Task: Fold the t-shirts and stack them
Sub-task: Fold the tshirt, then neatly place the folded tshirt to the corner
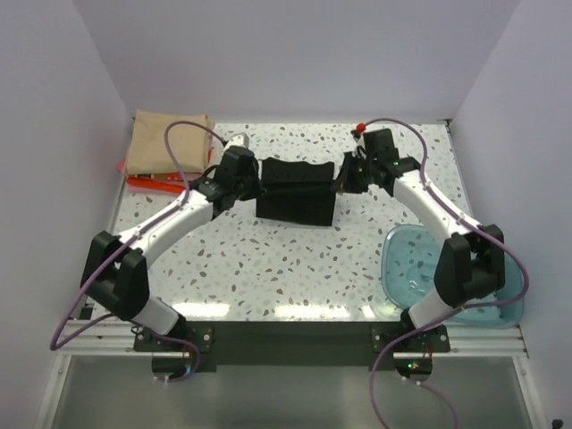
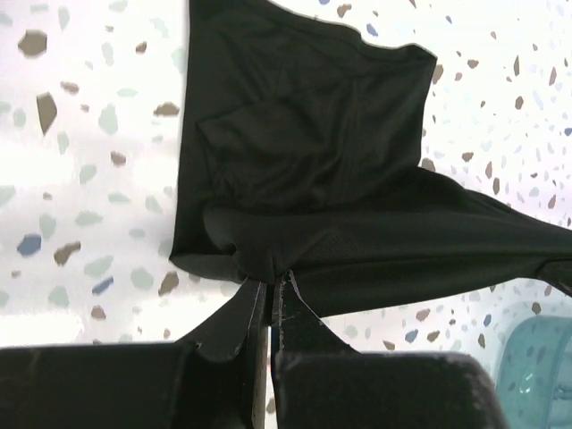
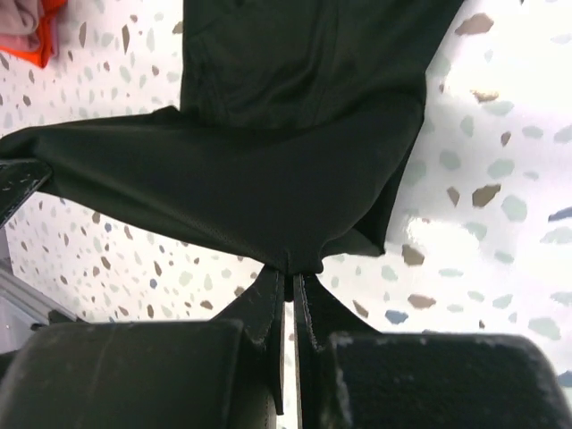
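Note:
The black t-shirt lies partly folded at the middle of the table, stretched between both arms. My left gripper is shut on its left edge, and the wrist view shows the cloth pinched at the fingertips. On the shirt's right edge my right gripper is shut, with the black fabric bunched at its tips. A folded tan-beige t-shirt rests at the back left on top of the red-orange t-shirt, a corner of the red-orange one showing in the right wrist view.
A translucent teal plastic bowl sits at the right front beside the right arm's base, its rim also in the left wrist view. White walls close in the speckled table on three sides.

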You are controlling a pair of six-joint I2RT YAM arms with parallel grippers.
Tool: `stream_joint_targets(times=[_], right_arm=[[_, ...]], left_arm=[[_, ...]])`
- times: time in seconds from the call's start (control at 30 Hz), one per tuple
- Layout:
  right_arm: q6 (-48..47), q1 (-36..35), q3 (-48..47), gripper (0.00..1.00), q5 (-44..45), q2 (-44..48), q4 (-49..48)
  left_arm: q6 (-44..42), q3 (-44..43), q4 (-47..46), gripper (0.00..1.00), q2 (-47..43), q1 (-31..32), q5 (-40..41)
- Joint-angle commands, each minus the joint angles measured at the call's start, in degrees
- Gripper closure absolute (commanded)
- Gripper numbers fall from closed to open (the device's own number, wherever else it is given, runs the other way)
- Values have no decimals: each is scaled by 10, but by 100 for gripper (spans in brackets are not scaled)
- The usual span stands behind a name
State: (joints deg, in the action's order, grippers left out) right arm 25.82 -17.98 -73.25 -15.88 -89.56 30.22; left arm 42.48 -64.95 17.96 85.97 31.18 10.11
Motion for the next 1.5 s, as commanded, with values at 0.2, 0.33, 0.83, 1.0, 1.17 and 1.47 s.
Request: stream_joint_targets(times=[0.2, 0.33, 0.83, 1.0, 1.17, 1.47], right_arm=[[-16, 52, -130, 100, -62, -119, -10], [-19, 63, -174, 100, -72, -178, -2], [-19, 91, -409, 3, -33, -402, 52], [-36, 91, -369, 1, -48, -357, 39], [-46, 91, -239, 1, -71, -264, -5], [-63, 89, -35, 1, -81, -113, -47]], left_arm=[[-72, -141, -31, 100, 122, -53, -26], [-86, -189, -43, 100, 183, -75, -54], [-126, -424, -21, 0, 410, -103, -94], [-136, -334, -63, 0, 348, -103, -98], [-183, -279, -69, 0, 337, -103, -131], [-217, -313, -32, 0, 417, -102, -127]])
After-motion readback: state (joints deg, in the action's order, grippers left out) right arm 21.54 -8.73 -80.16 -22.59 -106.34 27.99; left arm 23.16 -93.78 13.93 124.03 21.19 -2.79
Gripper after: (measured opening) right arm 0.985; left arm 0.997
